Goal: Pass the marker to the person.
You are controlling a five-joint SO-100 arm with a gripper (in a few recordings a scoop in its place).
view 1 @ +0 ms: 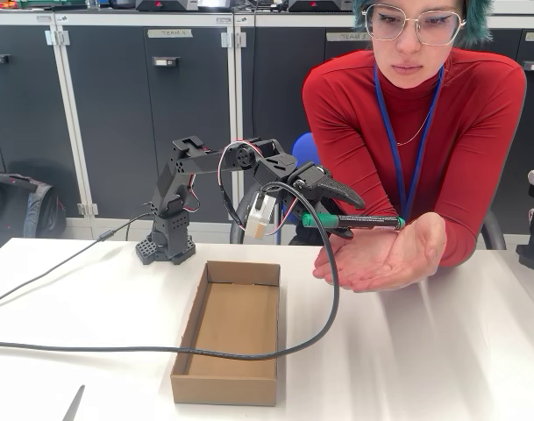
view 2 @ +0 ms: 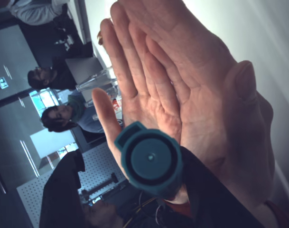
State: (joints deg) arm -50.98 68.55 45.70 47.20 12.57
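1. The desk (view 1: 442, 351) is white and carries the arm's base, a box and a cable.
2. The person (view 1: 416, 132) sits behind the desk at the right of the fixed view, in a red top with a blue lanyard, looking down, both palms cupped upward just above the desk.
3. The robot arm (view 1: 183, 189), black, stands at the desk's back left and reaches rightward toward the person.
4. The cardboard box (view 1: 183, 338), open-topped, lies in front of the arm's base, left of the person's hands.
5. The grey cable (view 1: 117, 348) runs across the desk, over the box, and loops up to the arm.
6. The person's hands (view 1: 385, 254) lie side by side, directly under the marker's far end; in the wrist view the palms (view 2: 182, 95) fill the background.
7. The robot's hand (view 1: 332, 210) is open around the marker.
8. The marker (view 1: 354, 221) is in the air, long axis level, pointing right toward the person; the wrist view looks at its green end (view 2: 150, 159) end-on.
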